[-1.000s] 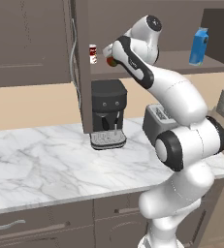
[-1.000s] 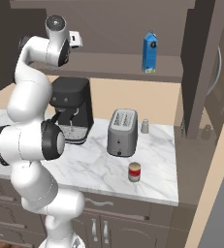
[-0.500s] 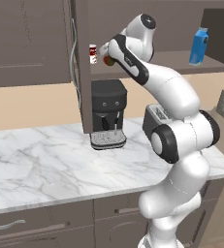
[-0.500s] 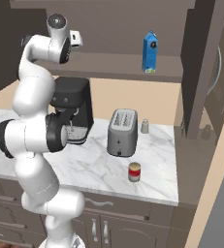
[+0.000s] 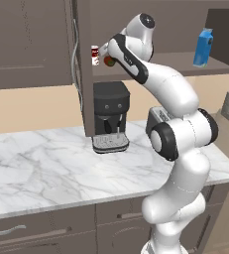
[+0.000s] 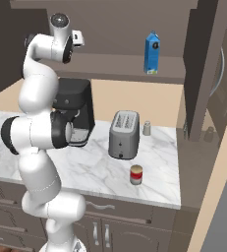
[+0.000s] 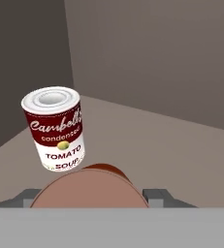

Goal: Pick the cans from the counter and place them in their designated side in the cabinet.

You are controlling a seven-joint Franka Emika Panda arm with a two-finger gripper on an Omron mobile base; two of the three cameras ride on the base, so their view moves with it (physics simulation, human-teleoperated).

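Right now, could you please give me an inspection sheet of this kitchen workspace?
Surface: white marble counter with grey veins.
Job's things: red and pale can stands on the counter's front; dark red-brown can sits between the gripper's fingers over the dark brown cabinet shelf.
Clutter: white soup can with red band and blue carton on the shelf; black coffee machine, grey toaster, small shaker.
Grippers: gripper closed on the dark can.
Cables: nothing seen.
Surroundings: brown drawers below.
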